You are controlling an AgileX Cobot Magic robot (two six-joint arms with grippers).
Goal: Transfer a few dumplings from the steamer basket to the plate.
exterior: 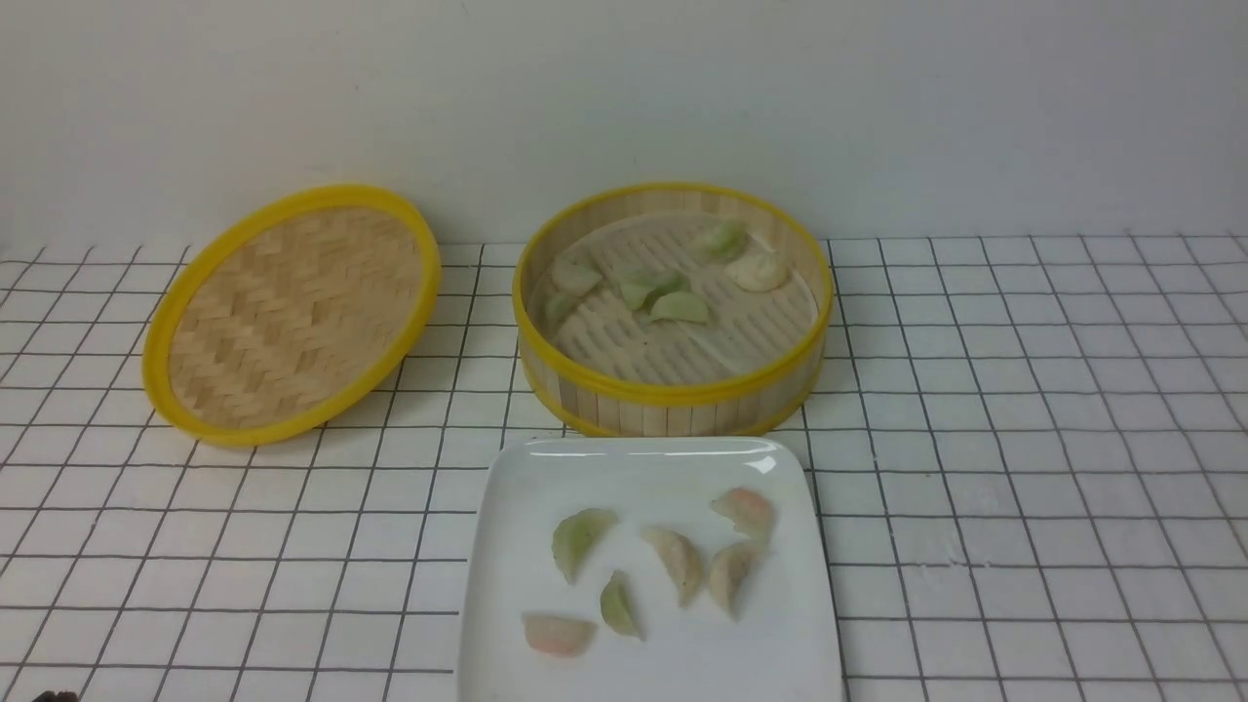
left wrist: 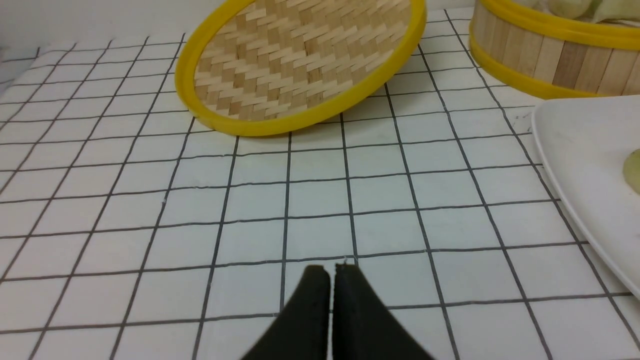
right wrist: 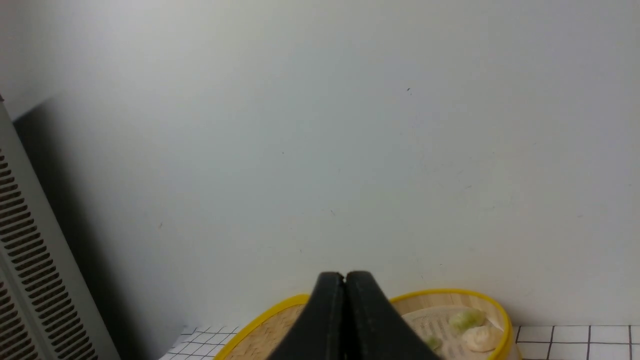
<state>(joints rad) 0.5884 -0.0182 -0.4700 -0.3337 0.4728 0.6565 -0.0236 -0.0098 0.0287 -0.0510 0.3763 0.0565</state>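
Dumplings, two translucent pink-orange crescents [exterior: 746,509] [exterior: 558,632], crowd the glossy white square plate [exterior: 673,468]; both empty tools, left [left wrist: 330,272] and right [right wrist: 344,277], pinched together, are clear of the dumplings.

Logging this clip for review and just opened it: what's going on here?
Nothing is being handled right now. The left gripper hangs shut and empty over the tiles, and the right gripper is shut and empty, raised and facing the wall. Six dumplings lie on the plate, two of them the pink dumplings. Several more remain in the basket; its lid rests tilted to the left.
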